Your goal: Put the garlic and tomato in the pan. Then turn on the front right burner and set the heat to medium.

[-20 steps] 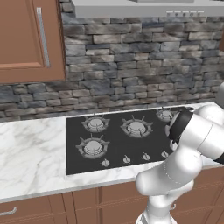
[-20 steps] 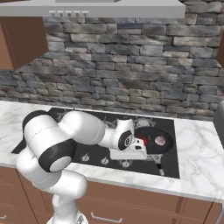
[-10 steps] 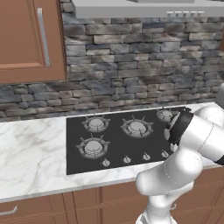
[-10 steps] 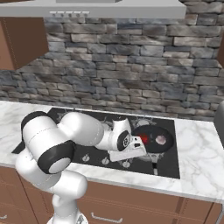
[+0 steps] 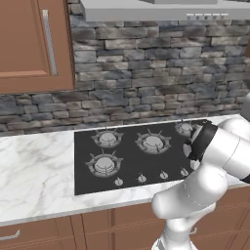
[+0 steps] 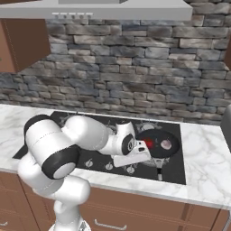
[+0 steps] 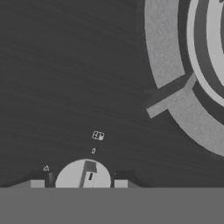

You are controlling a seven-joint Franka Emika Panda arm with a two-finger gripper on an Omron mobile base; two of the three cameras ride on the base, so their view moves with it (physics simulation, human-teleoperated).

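Where the right base view looks across the black cooktop [image 6: 178, 171], the pan [image 6: 159, 141] sits on the front right burner, round, shallow and black, its short dark handle [image 6: 159, 168] pointing toward the front edge. Inside it lie the tomato [image 6: 147, 143], small and glossy red, partly behind the robot's hand, and the garlic [image 6: 167, 144], a pale pinkish bulb to its right; the two are close but apart.

The left base view shows none of these, since the arm's dark elbow joint [image 5: 202, 142] covers that corner; it does show the other burners [image 5: 104, 163] and a row of small knobs [image 5: 141, 178] along the front of the cooktop.

The hand view looks close down on the dark glass, with a round silver knob [image 7: 84, 175] between the two fingers [image 7: 37, 183], which stand on either side of it, spread about as wide as the knob; whether they touch it I cannot tell. A grey burner ring [image 7: 188, 87] curves at the upper right.

Around the cooktop runs the white marble desk [image 5: 34, 171], with a stone wall [image 6: 135, 81] behind, a hood [image 6: 113, 9] above and a wooden cabinet [image 5: 29, 44] at left.
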